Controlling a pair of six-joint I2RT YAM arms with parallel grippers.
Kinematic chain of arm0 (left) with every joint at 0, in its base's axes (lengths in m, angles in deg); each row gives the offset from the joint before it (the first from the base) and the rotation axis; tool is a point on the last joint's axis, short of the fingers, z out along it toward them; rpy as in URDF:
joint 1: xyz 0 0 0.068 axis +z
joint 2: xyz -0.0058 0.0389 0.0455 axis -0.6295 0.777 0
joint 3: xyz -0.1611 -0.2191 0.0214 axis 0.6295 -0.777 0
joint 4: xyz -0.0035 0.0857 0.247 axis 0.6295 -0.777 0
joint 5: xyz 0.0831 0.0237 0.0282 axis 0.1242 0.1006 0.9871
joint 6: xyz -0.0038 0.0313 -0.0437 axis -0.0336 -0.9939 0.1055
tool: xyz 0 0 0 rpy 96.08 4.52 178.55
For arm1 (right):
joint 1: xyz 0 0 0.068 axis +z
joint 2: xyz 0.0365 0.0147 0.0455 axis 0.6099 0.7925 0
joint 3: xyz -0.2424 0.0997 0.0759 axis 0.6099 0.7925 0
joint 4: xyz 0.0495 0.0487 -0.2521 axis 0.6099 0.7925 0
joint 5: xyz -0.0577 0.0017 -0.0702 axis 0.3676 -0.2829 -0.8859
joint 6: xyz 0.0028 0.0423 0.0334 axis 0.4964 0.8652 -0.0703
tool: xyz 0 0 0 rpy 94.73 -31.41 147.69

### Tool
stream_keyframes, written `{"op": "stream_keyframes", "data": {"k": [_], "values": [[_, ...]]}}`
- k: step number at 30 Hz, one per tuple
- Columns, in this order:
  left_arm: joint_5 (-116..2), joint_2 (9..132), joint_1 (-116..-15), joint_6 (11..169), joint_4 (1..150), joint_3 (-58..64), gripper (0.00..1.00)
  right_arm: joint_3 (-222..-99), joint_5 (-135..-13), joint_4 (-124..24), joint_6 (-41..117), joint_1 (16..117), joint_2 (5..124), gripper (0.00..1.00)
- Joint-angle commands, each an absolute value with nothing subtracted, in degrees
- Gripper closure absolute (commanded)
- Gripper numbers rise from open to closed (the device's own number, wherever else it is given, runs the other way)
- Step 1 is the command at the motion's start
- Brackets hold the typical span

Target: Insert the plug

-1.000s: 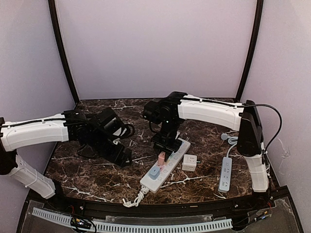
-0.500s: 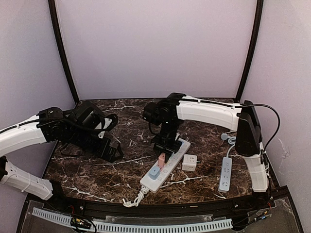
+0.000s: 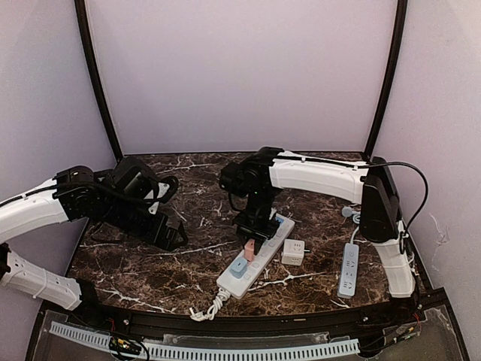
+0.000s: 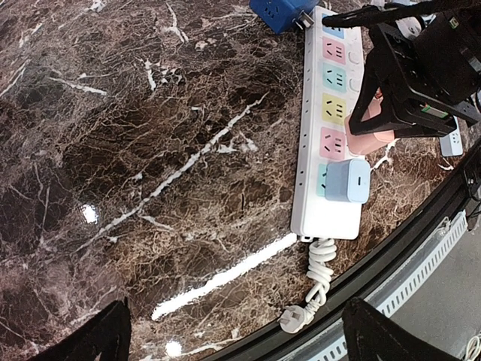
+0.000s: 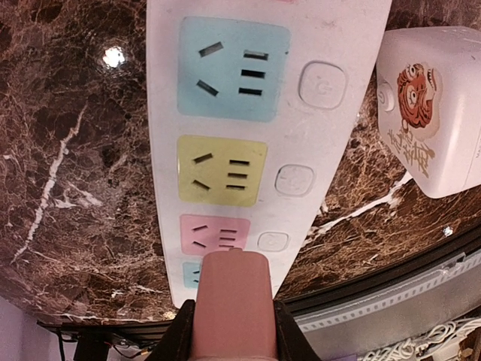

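Observation:
My right gripper (image 5: 229,331) is shut on a pink plug (image 5: 231,304), which hangs just above the white power strip (image 5: 255,113). The plug's tip is over the near edge of the pink socket (image 5: 214,233). From above, the plug (image 3: 248,247) sits under the right gripper (image 3: 252,232) at the middle of the strip (image 3: 266,250). A light blue plug (image 4: 347,181) is seated in the strip's end socket. My left gripper (image 4: 237,338) is open and holds nothing, well left of the strip (image 4: 331,120) over bare marble.
A white cube adapter (image 5: 432,113) with a tiger picture lies right of the strip. A second small strip (image 3: 349,268) lies at the far right. A blue adapter (image 4: 282,11) sits by the strip's far end. The strip's coiled cord (image 4: 319,278) reaches the table's front edge.
My left arm has pulled back to the left, away from the strip, and its jaws have opened wider. The right gripper with the pink plug has barely shifted.

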State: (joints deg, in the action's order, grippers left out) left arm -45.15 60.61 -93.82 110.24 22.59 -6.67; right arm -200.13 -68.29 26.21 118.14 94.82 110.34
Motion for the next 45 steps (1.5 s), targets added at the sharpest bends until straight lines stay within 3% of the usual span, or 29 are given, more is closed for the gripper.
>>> {"op": "stream_keyframes", "data": {"k": [1,45], "values": [[-44.99,59.44,-93.55,110.72,20.32,-7.71,0.01,-201.54,-68.05,27.55,117.47,94.77,111.84,1.0],[-44.99,57.79,-93.54,112.13,22.0,-10.33,0.01,-202.49,-69.01,27.63,118.15,96.16,115.81,1.0]]}}
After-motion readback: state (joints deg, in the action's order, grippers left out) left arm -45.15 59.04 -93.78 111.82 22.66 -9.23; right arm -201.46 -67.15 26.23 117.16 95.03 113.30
